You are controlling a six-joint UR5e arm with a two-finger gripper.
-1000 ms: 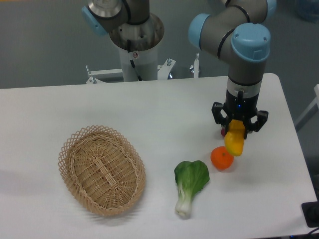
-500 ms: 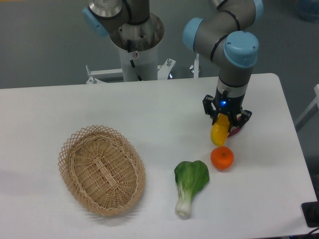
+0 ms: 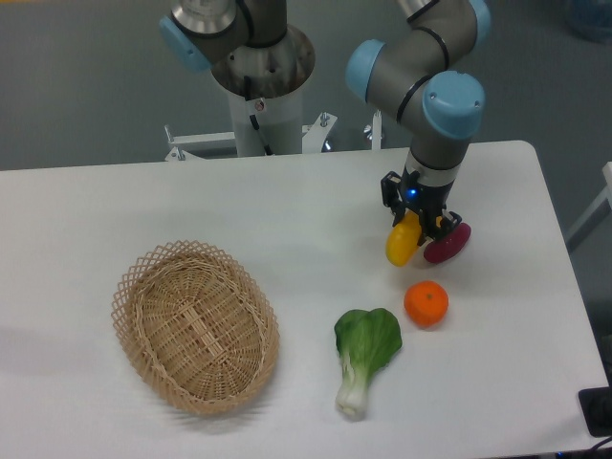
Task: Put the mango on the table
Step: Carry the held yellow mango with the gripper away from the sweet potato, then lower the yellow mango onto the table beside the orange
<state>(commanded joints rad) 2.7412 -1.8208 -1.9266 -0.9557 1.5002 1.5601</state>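
The yellow-orange mango point(image 3: 403, 243) hangs tilted in my gripper point(image 3: 413, 228), which is shut on its upper end. It is held just above the white table point(image 3: 287, 201), right of centre. The round orange point(image 3: 426, 303) lies on the table a little below and to the right of the mango. The dark purple-red tuber point(image 3: 447, 244) lies just right of the gripper, partly hidden behind it.
A woven wicker basket point(image 3: 196, 325) sits at the front left. A green bok choy point(image 3: 364, 354) lies at the front middle, left of the orange. The robot's base column point(image 3: 260, 91) stands behind the table's far edge.
My gripper has carried the mango left and away from the camera, off from above the orange. The purple-red tuber, mostly hidden before, now shows to the gripper's right.
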